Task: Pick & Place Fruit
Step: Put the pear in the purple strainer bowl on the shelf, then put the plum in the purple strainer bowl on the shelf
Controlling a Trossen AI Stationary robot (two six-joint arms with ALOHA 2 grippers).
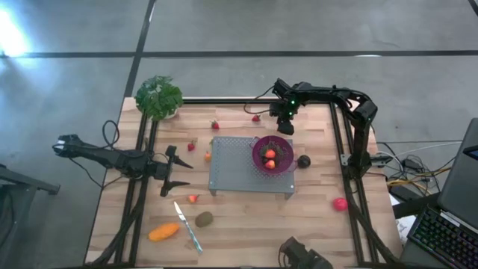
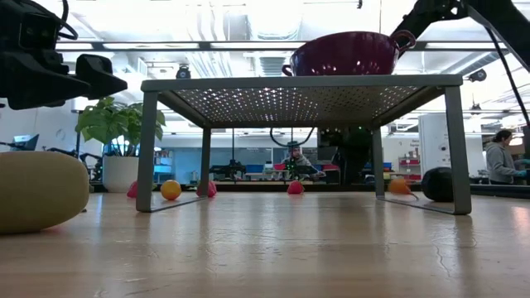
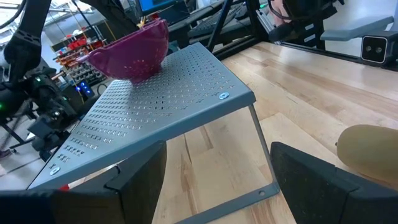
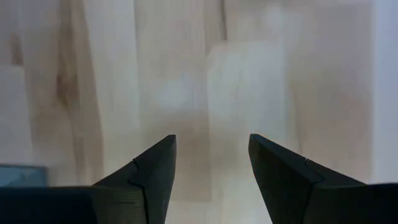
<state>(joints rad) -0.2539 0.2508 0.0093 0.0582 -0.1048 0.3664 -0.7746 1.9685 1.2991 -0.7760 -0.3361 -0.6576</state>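
A: Where is the right gripper point(image 1: 284, 125), and what has it got?

B: It hangs over bare wood near the far edge of the table point(image 1: 239, 224). The jaws stand parted with only tabletop showing between them. The purple bowl point(image 1: 272, 155) sits on the grey perforated stand point(image 1: 231, 175) just on its near side, with two red-orange fruit pieces point(image 1: 269, 158) inside.

A: And the left gripper point(image 1: 173, 170)?

B: Wide open, empty, pointing at the stand's left edge. A small red-orange and yellow fruit lies just beyond its fingertips, towards the table's near edge.

A: Count the loose fruit.

B: That red-orange and yellow one, and three small strawberries visible: one at point(image 1: 190, 146), two by the far edge point(image 1: 215, 125) point(image 1: 256, 117). One tiny orange piece point(image 1: 208, 156) beside the stand. One dark round fruit point(image 1: 303, 161) right of the bowl, one pink-red ball point(image 1: 340, 203) well to the right, one brown-green oval point(image 1: 204, 219), one elongated orange fruit point(image 1: 163, 232).

A: Anything else?

B: One knife point(image 1: 188, 226) and one potted plant point(image 1: 158, 97).
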